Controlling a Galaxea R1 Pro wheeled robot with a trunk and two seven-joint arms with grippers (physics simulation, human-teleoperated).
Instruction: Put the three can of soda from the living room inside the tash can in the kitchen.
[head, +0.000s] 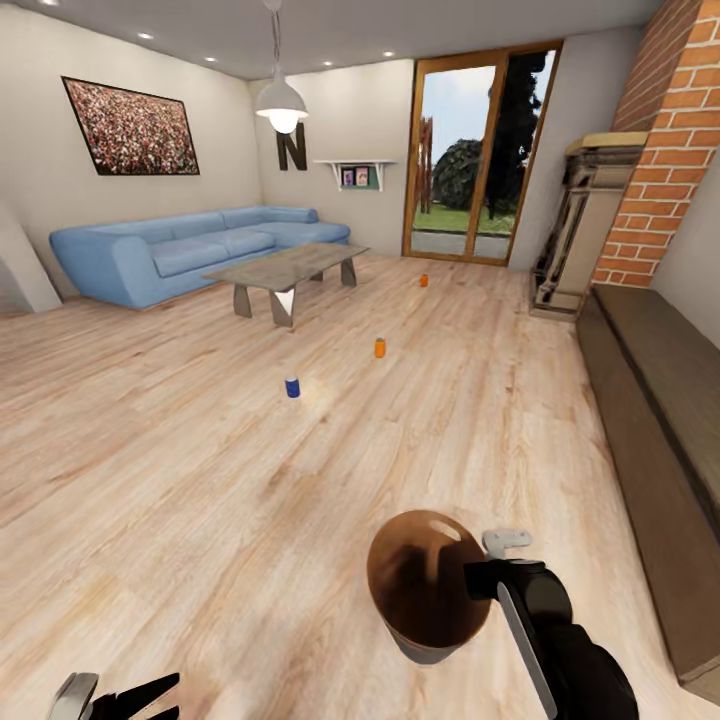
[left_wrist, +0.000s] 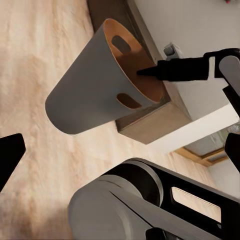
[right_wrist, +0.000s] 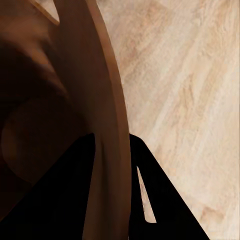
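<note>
My right pincer (right_wrist: 112, 165) is clamped on the bin's (head: 425, 590) rim, one finger inside, one outside, holding it low in front of me over the plank floor (head: 180, 470). I see nothing in its coppery inside. Two orange cans (head: 380, 347) (head: 423, 280) and a blue one (head: 292, 387) stand well ahead, near the grey table (head: 285, 265). My left pincer (head: 115, 695) is cut off by the frame; I cannot tell its state.

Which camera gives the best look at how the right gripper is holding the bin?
The right wrist view: the bin wall runs between the right gripper's two dark fingers, one inside, one outside. The left wrist view shows the whole bin with a finger reaching over its rim. The head view shows the bin from above.
</note>
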